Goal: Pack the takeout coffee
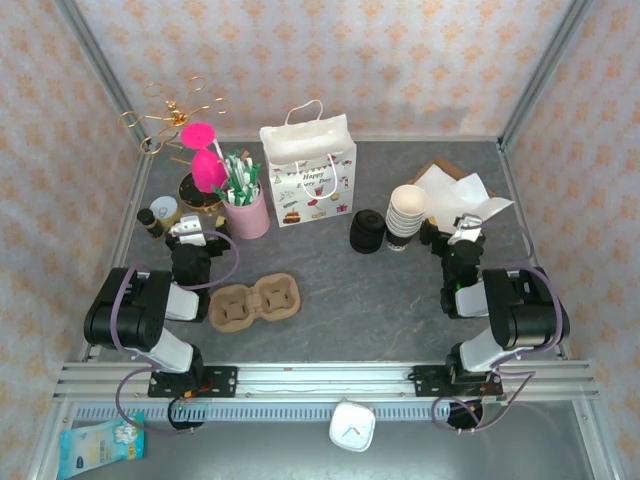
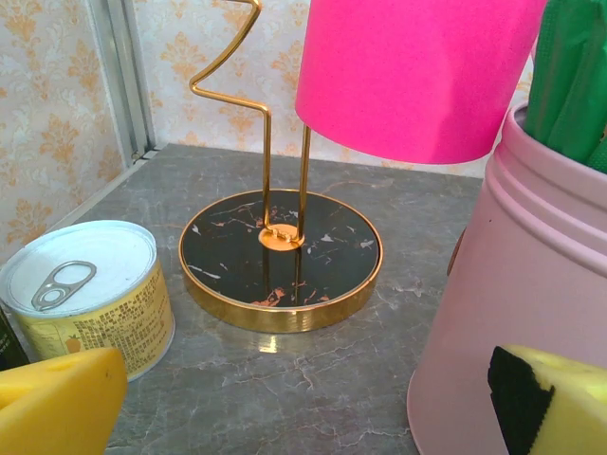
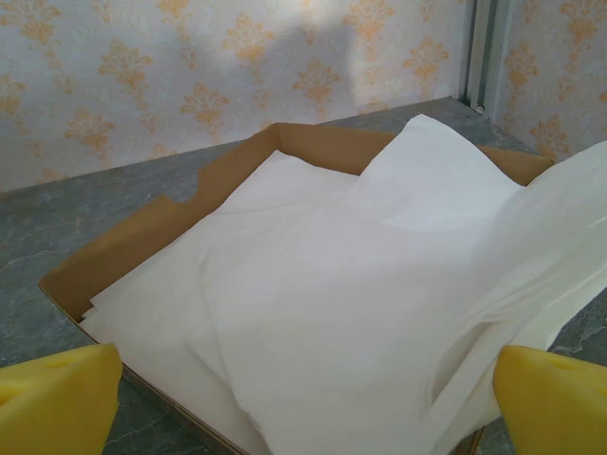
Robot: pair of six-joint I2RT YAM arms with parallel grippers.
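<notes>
Noting both arms drawn in close to their bases, nothing in hand.

Left pincer [image 2: 305, 408]: yellow fingers spread wide, nothing in the gap. Pink pot [image 2: 512, 284] of green sticks just ahead to its right, ring-pull tin [image 2: 90, 284] ahead to its left, gold stand [image 2: 282, 256] beyond and between the two.

Right pincer [image 3: 303, 403]: likewise wide apart and empty, facing a cardboard tray [image 3: 142, 237] of white paper sheets directly ahead.

Takeout coffee [image 1: 366, 231]: I take it for the dark, black-topped cylinder on the worktop [image 1: 400, 300], well to the left of the right pincer, with the stack of white-rimmed cups [image 1: 406, 212] between them. From above it could equally be a pile of lids; cannot settle it.

Gift bag [image 1: 308, 175]: upright, mouth open, ahead and to the right of the left pincer, likely so a load can drop straight in.

Pulp carrier [image 1: 255, 302]: flat, wells up, behind and to the right of the left pincer, between the arms, probably so either can reach it.

Judgement: packing not yet begun; the right arm sits nearer the cup.
</notes>
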